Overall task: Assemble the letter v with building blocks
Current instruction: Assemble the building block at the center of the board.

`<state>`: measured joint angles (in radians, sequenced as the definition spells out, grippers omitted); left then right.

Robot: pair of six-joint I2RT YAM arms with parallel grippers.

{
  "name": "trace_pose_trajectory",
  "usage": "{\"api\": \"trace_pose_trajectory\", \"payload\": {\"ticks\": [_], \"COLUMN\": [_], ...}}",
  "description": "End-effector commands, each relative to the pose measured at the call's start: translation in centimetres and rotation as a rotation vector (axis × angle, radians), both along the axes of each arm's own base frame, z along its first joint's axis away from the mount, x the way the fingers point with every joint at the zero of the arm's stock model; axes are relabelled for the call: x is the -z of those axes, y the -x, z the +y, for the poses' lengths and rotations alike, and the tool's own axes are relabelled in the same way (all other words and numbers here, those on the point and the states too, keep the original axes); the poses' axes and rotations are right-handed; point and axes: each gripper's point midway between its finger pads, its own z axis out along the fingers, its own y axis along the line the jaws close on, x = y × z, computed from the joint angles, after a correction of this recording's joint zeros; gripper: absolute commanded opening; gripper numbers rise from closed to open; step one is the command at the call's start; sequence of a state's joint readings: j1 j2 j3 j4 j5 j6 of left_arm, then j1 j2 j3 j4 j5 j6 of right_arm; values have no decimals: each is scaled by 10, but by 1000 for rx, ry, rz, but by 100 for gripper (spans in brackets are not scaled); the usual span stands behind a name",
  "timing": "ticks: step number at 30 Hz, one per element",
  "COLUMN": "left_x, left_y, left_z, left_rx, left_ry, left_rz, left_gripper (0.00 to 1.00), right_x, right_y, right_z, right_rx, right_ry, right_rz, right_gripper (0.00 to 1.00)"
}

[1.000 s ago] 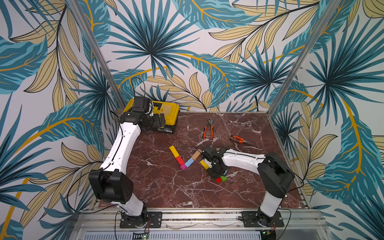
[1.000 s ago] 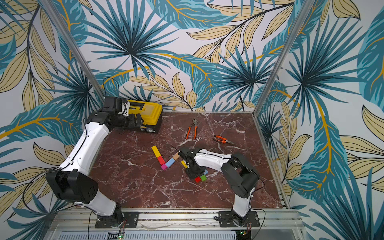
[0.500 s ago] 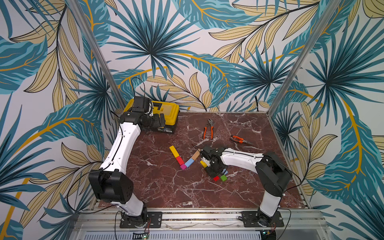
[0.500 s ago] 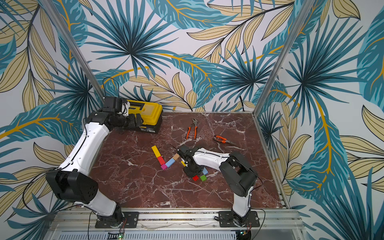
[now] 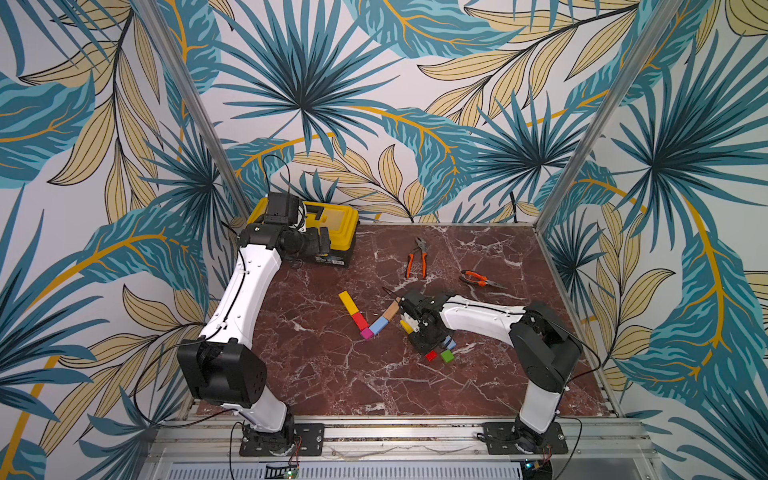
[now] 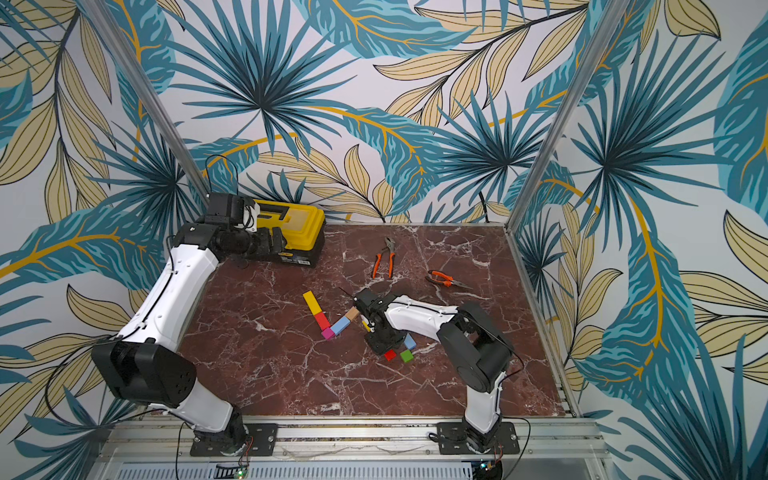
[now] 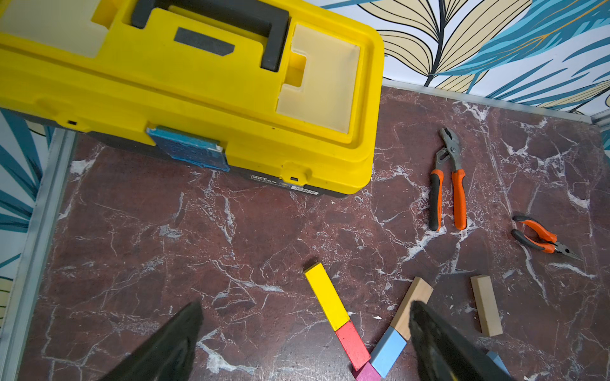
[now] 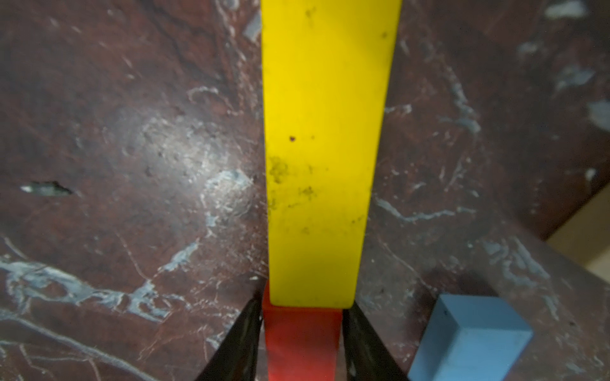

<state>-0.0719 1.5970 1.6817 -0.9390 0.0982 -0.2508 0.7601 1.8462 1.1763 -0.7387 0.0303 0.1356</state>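
The letter v (image 5: 358, 321) lies mid-table (image 5: 316, 374), its magenta cube (image 5: 365, 333) at the point. Just beside it, the right pincer (image 8: 302, 316) straddles a red block (image 8: 302, 346); I cannot tell whether it is clamped. The left pincer (image 5: 323, 247) gapes wide by the toolbox (image 5: 332, 220).

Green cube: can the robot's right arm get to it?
Probably yes: the green cube lies uncovered on the table right beside the right tool, though that tool straddles a red block.
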Motion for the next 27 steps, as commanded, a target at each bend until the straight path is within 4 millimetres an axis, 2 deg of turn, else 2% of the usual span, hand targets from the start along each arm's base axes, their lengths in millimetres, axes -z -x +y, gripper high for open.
{"api": "trace_pose_trajectory", "payload": {"ticks": [1,6,10,13,20,27], "left_x": [-7,-7,-7,-7,-8,-10], "left_y": [3,3,3,3,3,3], "left_z": [3,3,3,3,2,2], "left_rx": [5,7,4,6,9,8], "left_ry": [0,-1,0,4,10,13], "left_rz": [-23,-24,-24,-24,-27,-32], "left_gripper": [99,99,99,99,99,99], "right_x": [-7,-29,-50,-58,-47,-35], "right_y": [-2,-7,-8,1,31,47], "right_z": [-3,-3,-16,-31,-62,-68], "right_rx": [0,15,58,101,191,240], "right_ry": [9,-10,0,11,45,32], "right_rz": [-18,-72,-131,-146,-96,-56], "right_gripper": [49,56,62,63,65,67]}}
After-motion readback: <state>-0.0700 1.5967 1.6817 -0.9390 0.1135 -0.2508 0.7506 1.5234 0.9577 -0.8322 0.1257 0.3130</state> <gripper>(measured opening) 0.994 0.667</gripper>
